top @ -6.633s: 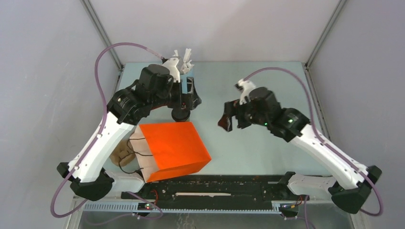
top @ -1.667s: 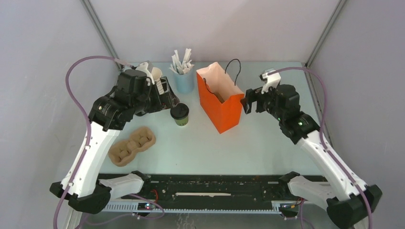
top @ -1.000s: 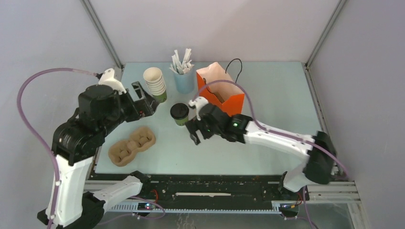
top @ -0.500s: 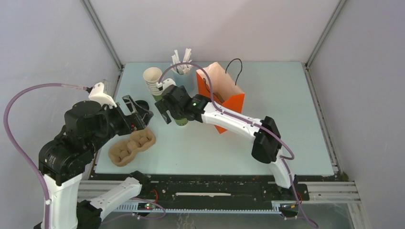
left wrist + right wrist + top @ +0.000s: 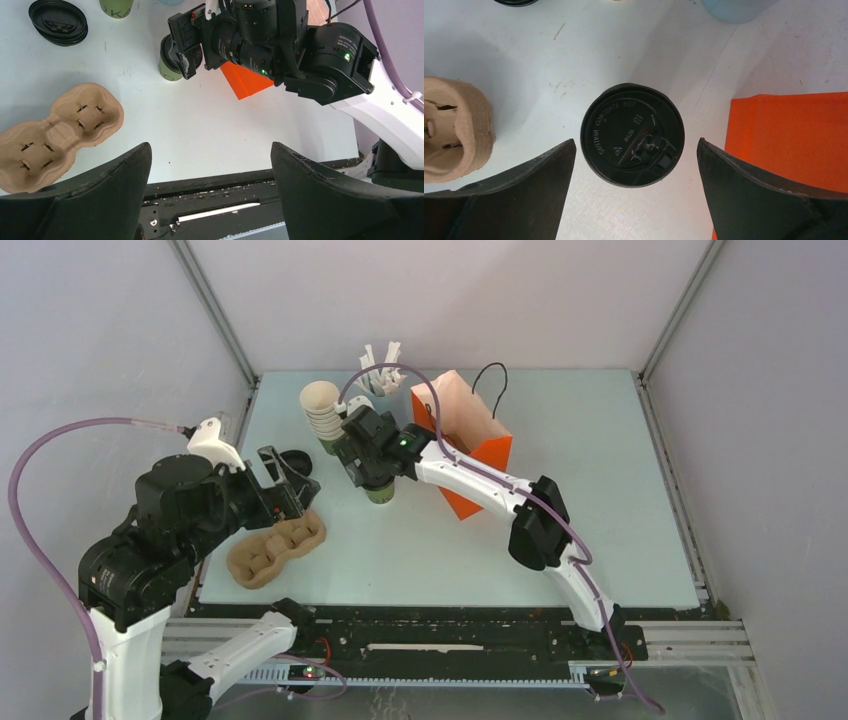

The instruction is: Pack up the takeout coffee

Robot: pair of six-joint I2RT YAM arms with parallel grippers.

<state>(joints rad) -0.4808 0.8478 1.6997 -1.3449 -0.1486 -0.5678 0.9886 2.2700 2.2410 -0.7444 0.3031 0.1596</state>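
From above, the takeout coffee (image 5: 380, 493) is seen standing upright on the counter (image 5: 600, 490), outside the orange paper bag (image 5: 470, 445), which stands just to its right with its mouth open and its pale lining showing; what lies in the bag cannot be told. The cup is largely covered by the right pincer (image 5: 372, 480), which hangs directly over it. A stack of cream-and-green cups (image 5: 322, 415) is set behind and to the left, and white sticks (image 5: 385, 353) are held in a light blue cup that is mostly hidden by the right arm. A stack of black lids (image 5: 294, 459) lies beside the left pincer (image 5: 290, 484), and a moulded pulp cup carrier (image 5: 275, 548) lies nearer the arms. In the left wrist view, the left pincer's fingers are held wide apart with nothing between them, above bare counter; the carrier's wells are shown with slit crosses in their bottoms, and the green cup is seen under the right pincer's fingertips. In the right wrist view, the cup is closed by its round black lid, so its contents are hidden; the right pincer's fingers are spread to either side of the lid, with gaps left on both sides.
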